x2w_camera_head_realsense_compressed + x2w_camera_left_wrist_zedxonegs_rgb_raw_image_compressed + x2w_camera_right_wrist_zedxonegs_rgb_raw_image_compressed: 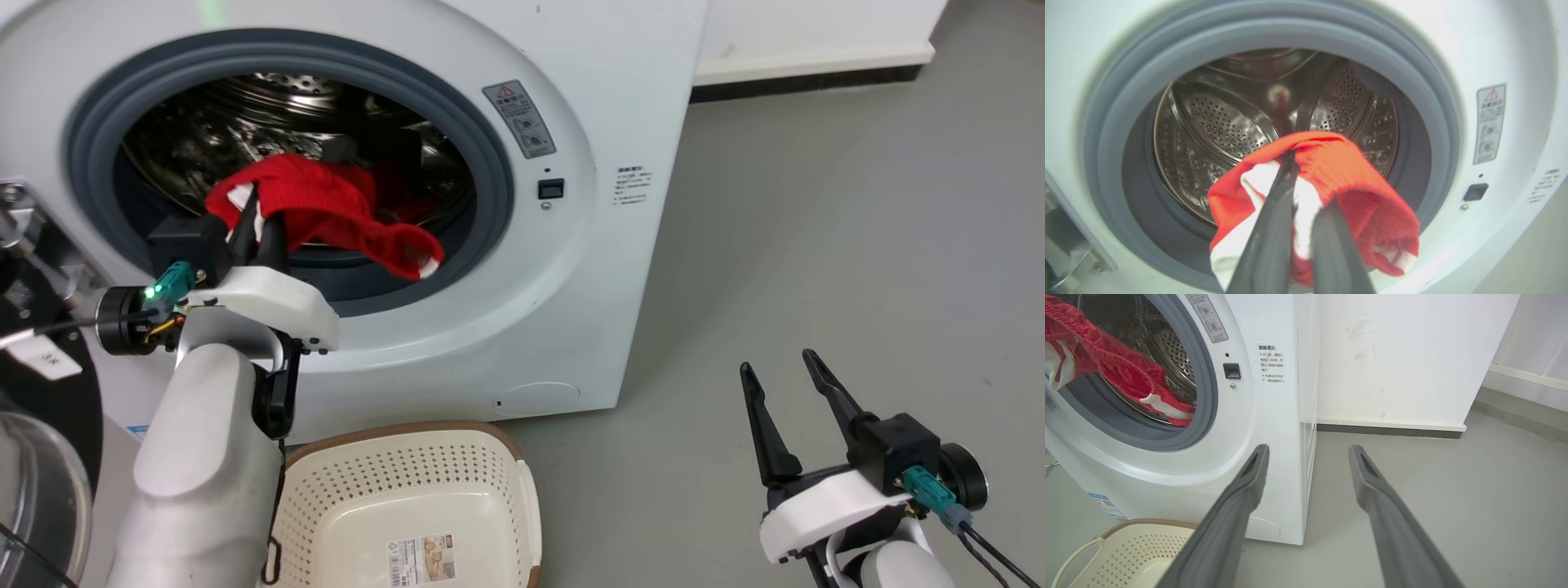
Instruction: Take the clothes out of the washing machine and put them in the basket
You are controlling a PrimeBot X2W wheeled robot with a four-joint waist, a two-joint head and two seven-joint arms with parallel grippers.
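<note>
The red clothes (326,208) with white trim hang in the mouth of the white washing machine (620,114), draped over the grey door ring. My left gripper (260,214) is shut on the clothes (1339,171) at the opening, its dark fingers (1274,228) pinching a white-trimmed fold. In the right wrist view the clothes (1114,363) trail down to the ring's lower right. The cream basket (408,506) with its brown rim sits on the floor right below the door, holding nothing. Over the floor at the lower right, my right gripper (780,367) is open with nothing between its fingers (1249,477).
The washer's open glass door (33,490) stands at the far left beside my left forearm. Grey floor (857,245) stretches to the right of the machine, up to a white wall with a dark skirting (1392,430). The basket (1126,547) lies left of my right gripper.
</note>
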